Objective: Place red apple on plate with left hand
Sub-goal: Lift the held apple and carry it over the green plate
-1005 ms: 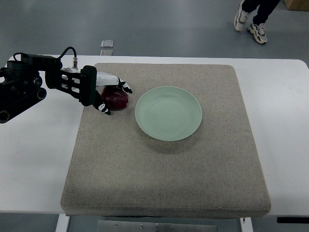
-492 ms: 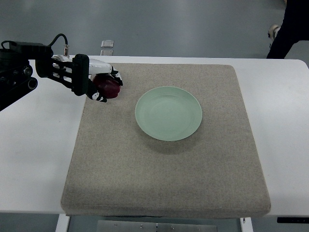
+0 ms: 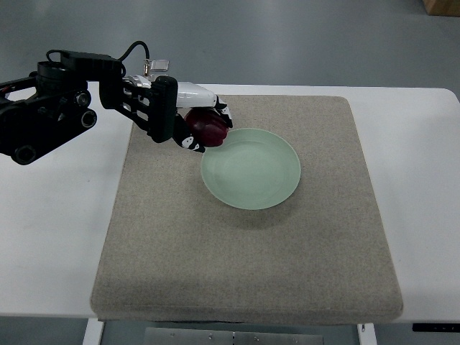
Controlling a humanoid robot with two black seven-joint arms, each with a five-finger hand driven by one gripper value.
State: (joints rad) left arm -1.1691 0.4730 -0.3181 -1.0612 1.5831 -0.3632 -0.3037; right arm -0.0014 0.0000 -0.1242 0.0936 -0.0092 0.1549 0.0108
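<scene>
**A:** Top view, only camera we get: the left hand (image 3: 192,123) comes in from the left edge with its fingers (image 3: 221,110) wrapped around the red apple (image 3: 209,130). Apple looks lifted off the mat (image 3: 244,244), sitting right at the upper-left rim of the plate (image 3: 277,183). Can't tell if it's overhanging the rim or just beside it. Right arm isn't showing at all.

**B:** Yep, fingers clamped on the apple, dark tips curled round its far and near sides. The plate's empty, pale green, roughly centred on the grey mat on the white worktop (image 3: 50,237).

**A:** So how would you finish this cleanly?

**B:** I'd say carry it further right so the apple is over the middle of the plate, not the sloped edge. If it's dropped at the rim, it probably rolls back onto the mat or tips the plate. Then lower until it's touching or nearly so before letting go. Apples are round, so they wander.

**A:** And open the fingers slowly, then lift straight up so a fingertip doesn't nudge it on the way out.
</scene>
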